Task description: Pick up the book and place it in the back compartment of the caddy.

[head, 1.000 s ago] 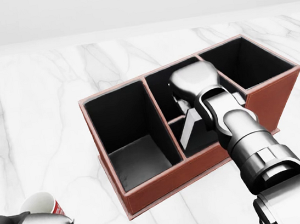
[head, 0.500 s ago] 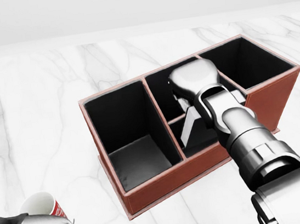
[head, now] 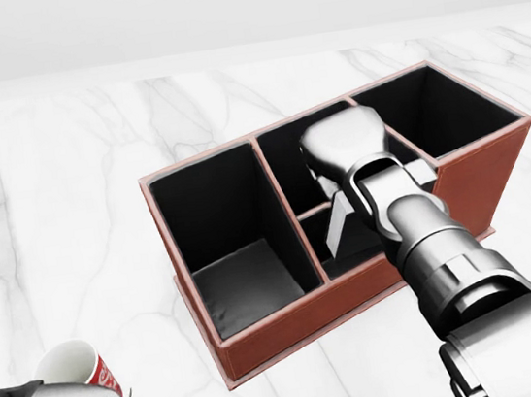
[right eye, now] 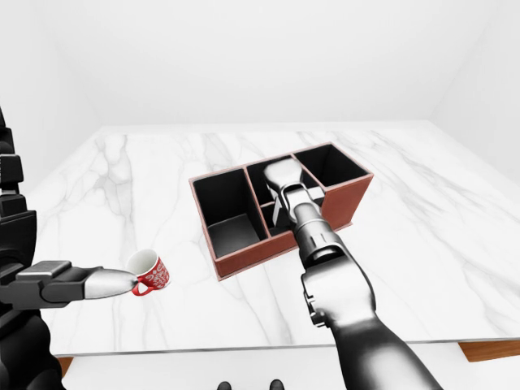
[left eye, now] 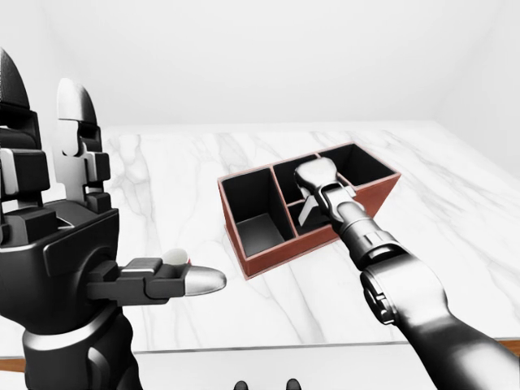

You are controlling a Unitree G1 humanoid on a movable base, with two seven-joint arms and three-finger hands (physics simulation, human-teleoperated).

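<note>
The left hand (left eye: 65, 236) stood raised well left of the caddy (head: 265, 340), fingers spread and empty. A red-patterned mug (right eye: 150, 272) sat on the marble table (right eye: 455, 268) left of the caddy, just behind one outstretched fingertip. The right hand (head: 343, 154) reached down into the caddy's middle section; whether its fingers were closed could not be told. A pale slanted slab beneath it, probably the book (head: 338, 228), leaned inside that section.
</note>
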